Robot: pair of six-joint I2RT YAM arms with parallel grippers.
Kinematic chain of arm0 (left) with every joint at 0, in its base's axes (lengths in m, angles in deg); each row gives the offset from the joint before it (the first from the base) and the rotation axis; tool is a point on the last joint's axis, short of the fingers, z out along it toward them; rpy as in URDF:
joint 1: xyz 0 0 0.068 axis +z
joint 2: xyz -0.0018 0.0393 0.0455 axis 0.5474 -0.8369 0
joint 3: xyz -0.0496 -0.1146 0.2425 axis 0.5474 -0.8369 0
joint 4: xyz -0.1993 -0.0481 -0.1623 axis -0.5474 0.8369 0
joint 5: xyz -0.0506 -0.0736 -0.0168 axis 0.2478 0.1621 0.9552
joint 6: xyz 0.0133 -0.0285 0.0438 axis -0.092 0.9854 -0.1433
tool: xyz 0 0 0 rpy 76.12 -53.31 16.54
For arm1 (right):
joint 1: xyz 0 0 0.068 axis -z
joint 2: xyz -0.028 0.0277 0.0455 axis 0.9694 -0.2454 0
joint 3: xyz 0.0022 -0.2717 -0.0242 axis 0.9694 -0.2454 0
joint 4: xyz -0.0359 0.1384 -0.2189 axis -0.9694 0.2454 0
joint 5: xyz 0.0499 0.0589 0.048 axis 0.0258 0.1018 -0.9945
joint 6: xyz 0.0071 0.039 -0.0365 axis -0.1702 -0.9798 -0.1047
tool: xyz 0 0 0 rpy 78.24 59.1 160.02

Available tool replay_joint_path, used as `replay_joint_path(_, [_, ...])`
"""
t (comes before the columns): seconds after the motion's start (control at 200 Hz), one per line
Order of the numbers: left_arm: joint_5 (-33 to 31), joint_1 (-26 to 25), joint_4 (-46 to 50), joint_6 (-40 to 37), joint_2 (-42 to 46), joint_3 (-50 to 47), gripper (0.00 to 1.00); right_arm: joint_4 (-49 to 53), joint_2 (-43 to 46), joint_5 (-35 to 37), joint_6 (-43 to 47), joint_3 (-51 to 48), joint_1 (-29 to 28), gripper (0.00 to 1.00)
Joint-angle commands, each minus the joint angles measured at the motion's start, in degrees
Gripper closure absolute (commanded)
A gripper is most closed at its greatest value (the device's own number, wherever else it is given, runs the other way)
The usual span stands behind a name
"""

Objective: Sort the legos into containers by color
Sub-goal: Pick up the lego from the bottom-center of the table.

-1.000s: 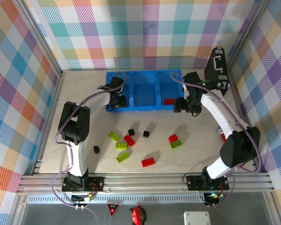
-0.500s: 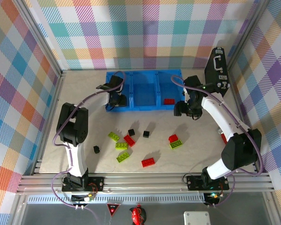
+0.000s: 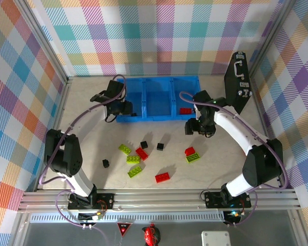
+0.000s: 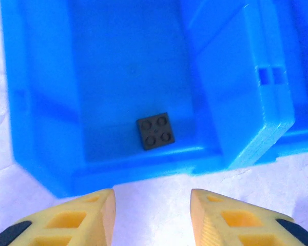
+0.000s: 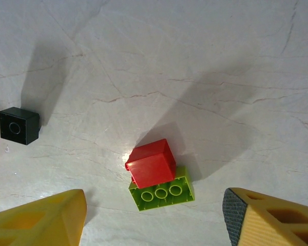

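Room: pastel plaid walls [image 3: 159, 36] close in three sides, and an aluminium rail [image 3: 159, 197] runs along the near edge.
Worktop: a pale, stone-look worktop [image 3: 220, 169] with fine grey veins and a matt finish, crossed by soft shadows from the arms.
Side object: a black briefcase [image 3: 237, 82] stands on edge against the right wall, just beside the tray's right end.
Tray: a bright blue opaque tray [image 3: 154, 118] with three square open compartments in a row, set at the far side of the worktop.
Sorted: a black brick [image 4: 155, 130] lies studs up in the left compartment, close to its near wall. A red brick [image 3: 185, 110] lies in the right compartment.
Loose legos [image 3: 133, 159]: small lime, red and black pieces are scattered across the middle of the worktop, well apart from the tray.
Stacked pair: a red block [image 5: 151, 164] sits tilted on a lime block [image 5: 161, 193], with a black cube [image 5: 19, 125] off to one side.
Left pincer [image 4: 153, 205]: the yellow fingers are parted with nothing between them, over the worktop just short of the tray's left compartment.
Right pincer [image 5: 154, 220]: it is spread wide and holding nothing, above the stacked pair.
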Motion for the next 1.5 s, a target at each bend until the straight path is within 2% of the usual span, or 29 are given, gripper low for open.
replay_joint_path(0.0, [0.87, 1.22, 3.48, -2.15, 4.81, -2.11, 0.57, -1.28, -1.28, -0.64, -1.92, -1.81, -1.42, 0.29])
replay_joint_path(0.51, [-3.83, 2.75, 14.18, -12.92, 16.61, -6.87, 0.54, -6.35, -6.61, -0.76, -3.42, -8.65, -5.96, 0.31])
replay_joint_path(0.605, [-5.15, 2.73, 14.00, -14.68, 17.85, -9.60, 0.54, -7.00, -7.61, -0.48, -3.17, -9.44, -6.38, 0.32])
replay_joint_path(0.73, [-5.61, 2.75, 9.29, -14.99, 20.88, -15.57, 0.54, -7.73, -8.98, -0.02, -2.71, -9.95, -6.71, 0.32])
replay_joint_path(1.04, [-5.17, 2.58, 9.59, -15.32, 19.96, -16.00, 0.54, -8.18, -12.54, 0.95, -0.31, -9.38, -7.39, 0.34])
replay_joint_path(1.495, [-5.20, 2.24, 9.67, -15.15, 19.74, -16.31, 0.54, -8.02, -12.89, 4.01, 0.57, -11.20, -7.57, 0.40])
